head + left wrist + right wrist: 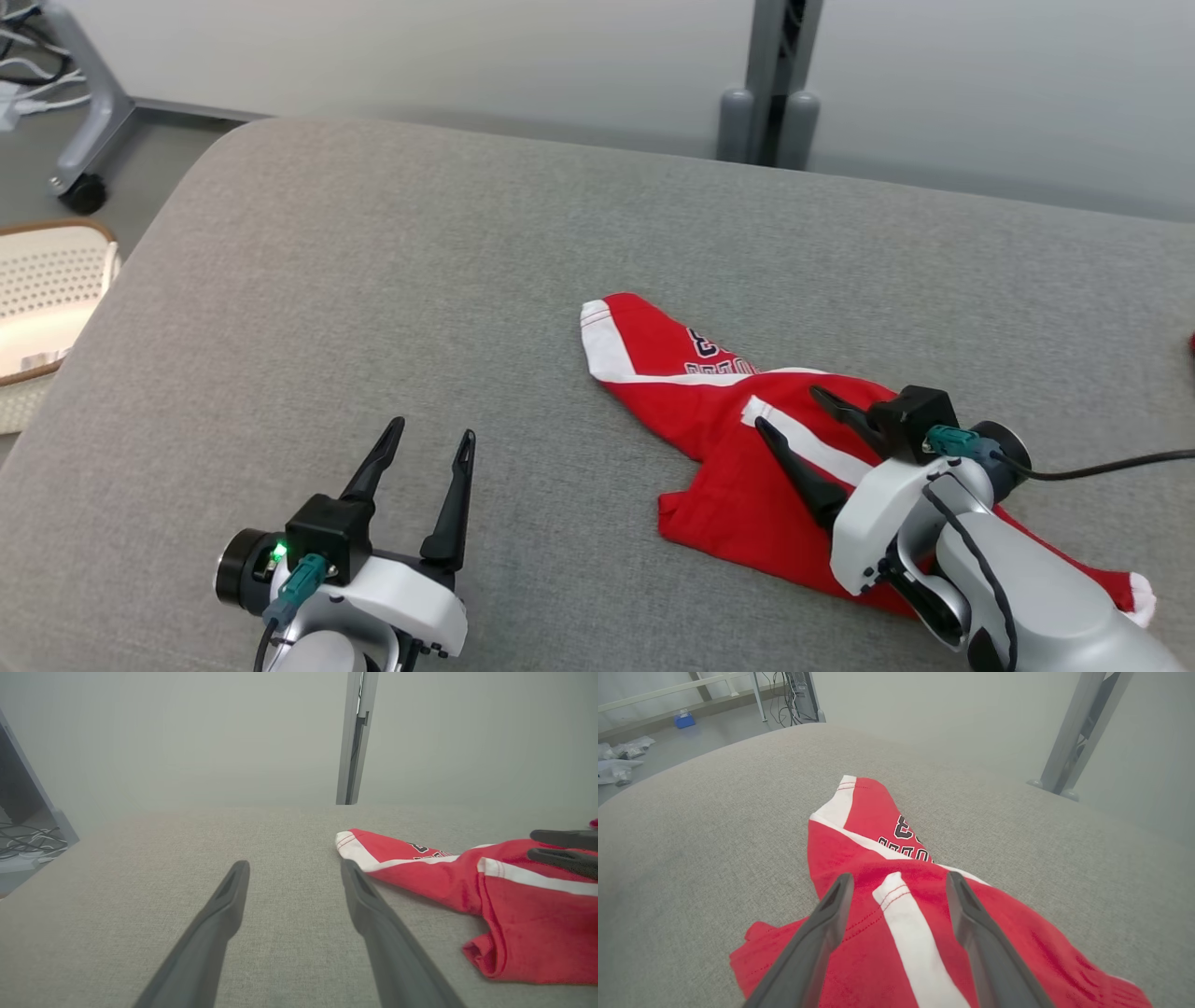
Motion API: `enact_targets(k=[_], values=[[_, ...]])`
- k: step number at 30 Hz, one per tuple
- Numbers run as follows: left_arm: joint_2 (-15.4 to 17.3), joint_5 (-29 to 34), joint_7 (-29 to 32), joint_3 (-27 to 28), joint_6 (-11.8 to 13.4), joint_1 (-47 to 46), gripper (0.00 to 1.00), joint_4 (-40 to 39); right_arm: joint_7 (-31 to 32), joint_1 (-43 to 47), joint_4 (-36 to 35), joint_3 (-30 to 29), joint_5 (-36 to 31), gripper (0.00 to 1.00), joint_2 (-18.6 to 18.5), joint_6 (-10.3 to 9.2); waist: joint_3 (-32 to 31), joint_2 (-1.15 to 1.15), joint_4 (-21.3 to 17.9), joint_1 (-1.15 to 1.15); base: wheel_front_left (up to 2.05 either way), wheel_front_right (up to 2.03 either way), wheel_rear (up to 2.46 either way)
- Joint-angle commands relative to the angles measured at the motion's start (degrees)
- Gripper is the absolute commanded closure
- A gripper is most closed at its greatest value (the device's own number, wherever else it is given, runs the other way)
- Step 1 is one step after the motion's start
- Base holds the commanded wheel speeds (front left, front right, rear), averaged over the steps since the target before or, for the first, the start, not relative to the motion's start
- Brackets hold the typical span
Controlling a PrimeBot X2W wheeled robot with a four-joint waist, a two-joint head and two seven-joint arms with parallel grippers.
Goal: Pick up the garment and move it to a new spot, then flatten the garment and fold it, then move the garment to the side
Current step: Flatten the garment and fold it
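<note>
The garment (719,448) is a red piece with white stripes and dark lettering, lying crumpled on the grey cushioned surface (373,280) right of centre. My right gripper (789,409) hovers open over its middle, fingers either side of a white stripe (906,924), holding nothing. The garment (878,858) runs away from that gripper (899,882) toward its striped end. My left gripper (431,437) stands open over bare cushion to the garment's left, apart from it. In the left wrist view the garment (467,877) lies right of my left gripper (294,868), with the right gripper's fingers (560,856) above the cloth.
A white perforated basket (42,299) stands off the cushion's left edge. A grey post (770,84) rises behind the far edge, and a wheeled stand's leg (89,121) is at the far left. A black cable (1111,465) trails from my right wrist.
</note>
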Motion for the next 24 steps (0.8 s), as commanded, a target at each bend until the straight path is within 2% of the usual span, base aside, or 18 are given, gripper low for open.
enact_targets(k=[1,10,11,12,13,14,24], values=[[0.17,-0.41,-0.03,-0.21,0.15,-1.31,0.0,0.01,-0.14,-0.98,1.19,0.69,0.75,0.0,-0.52,0.01,0.6,0.0,1.22,0.0,0.0,0.0,0.0],[0.18,-1.31,-0.03,-2.33,1.04,-1.48,0.0,0.0,-0.77,-3.88,6.52,5.18,4.94,0.0,-1.51,0.01,1.26,0.0,4.02,0.0,0.0,0.0,0.0],[0.18,-1.31,-0.03,-2.32,1.06,-1.41,0.0,-0.03,-0.73,-4.04,6.85,5.88,5.58,0.16,-1.47,0.01,1.24,0.0,4.18,0.0,0.0,0.0,0.0],[0.17,-1.31,-0.03,-2.31,1.09,-1.34,0.0,-0.06,-0.5,-4.3,7.14,6.42,6.19,0.61,-1.46,0.01,1.25,0.0,4.28,0.0,0.0,0.0,0.0],[0.17,-1.31,-0.03,-2.23,1.12,-1.29,0.0,-0.06,-0.34,-4.59,7.31,7.24,6.79,0.94,-1.5,0.01,1.26,0.0,4.34,0.0,0.0,0.0,0.0],[0.17,-1.29,-0.03,-2.13,1.16,-1.24,0.0,-0.07,-0.28,-4.64,7.33,7.96,7.48,1.0,-1.53,0.01,1.25,0.0,4.35,0.0,0.0,0.0,0.0],[0.18,-1.23,-0.04,-1.71,1.32,-1.05,0.0,0.25,-1.56,-5.47,0.47,14.58,12.97,1.0,-2.42,0.01,-0.26,0.0,2.04,0.0,0.0,0.0,0.0]])
